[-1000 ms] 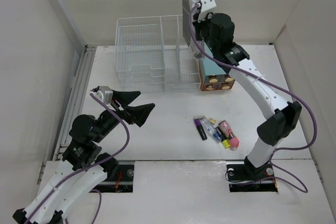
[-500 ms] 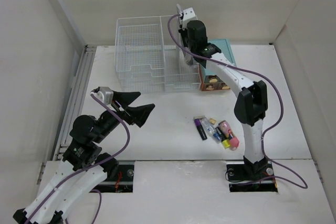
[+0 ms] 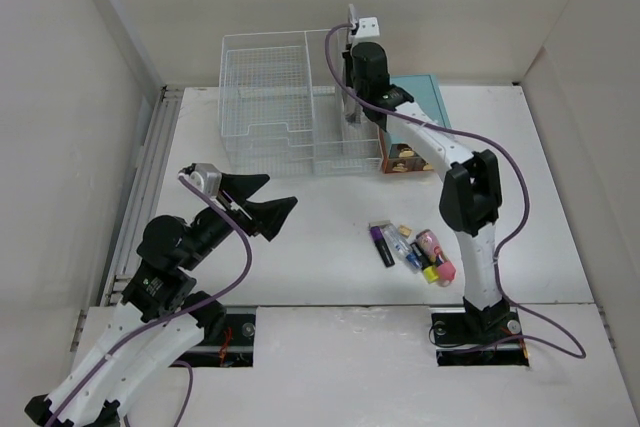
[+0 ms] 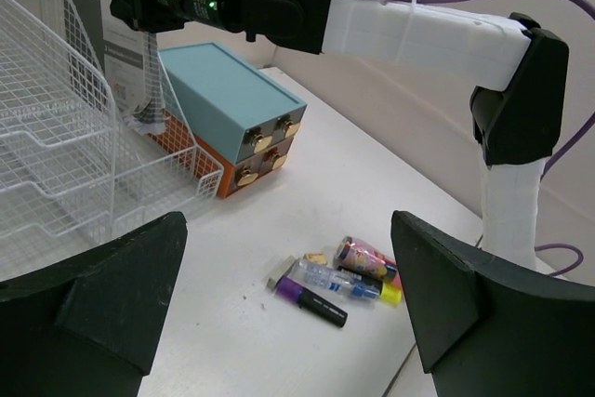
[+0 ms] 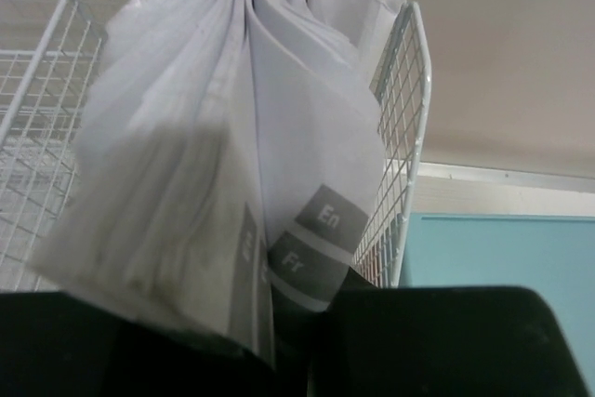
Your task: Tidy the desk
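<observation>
Right fingers (image 5: 372, 332), nearly closed, pinch a grey booklet (image 5: 232, 137) at the right-hand slot of the wire organizer (image 3: 265, 97), twelve o'clock on the table (image 3: 320, 217) under both arms. Left fingers (image 3: 265, 215) gape wide on nothing at eight o'clock. You look to be filing the booklet: next, lower it straight between the mesh walls, then release. Your right wrist view alone shows the page tabs; the top view adds the pens (image 3: 415, 252) at four o'clock.

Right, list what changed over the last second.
The right end effector, gripping the grey paper booklet, moved lower at the white wire-mesh organizer. The open left end effector and the loose coloured pens stayed put.
</observation>
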{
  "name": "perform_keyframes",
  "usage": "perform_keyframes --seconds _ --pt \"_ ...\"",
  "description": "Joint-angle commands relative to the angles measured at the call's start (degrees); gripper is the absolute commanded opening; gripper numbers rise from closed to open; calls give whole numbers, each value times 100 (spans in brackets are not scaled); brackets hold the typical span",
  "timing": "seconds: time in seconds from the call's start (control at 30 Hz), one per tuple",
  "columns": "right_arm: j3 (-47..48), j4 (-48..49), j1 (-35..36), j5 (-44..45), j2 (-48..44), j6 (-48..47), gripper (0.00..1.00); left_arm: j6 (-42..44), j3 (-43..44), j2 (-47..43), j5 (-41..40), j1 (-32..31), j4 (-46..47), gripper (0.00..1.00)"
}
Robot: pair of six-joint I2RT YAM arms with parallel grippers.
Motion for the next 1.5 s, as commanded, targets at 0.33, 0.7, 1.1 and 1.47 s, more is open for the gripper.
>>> perform_keyframes --seconds 0.33,0.7,1.1,1.47 --pt "257 1385 146 401 355 -112 0 238 98 128 -71 11 127 89" --pt "-982 1439 313 181 -409 -411 57 290 98 128 -71 11 127 89" --pt "-2950 1439 638 -363 -2946 -1058 77 -331 -51 294 -79 11 687 80" --pt "-4304 -379 -968 -3497 -5004 -1027 67 -905 -131 2447 -624 -552 1788 0"
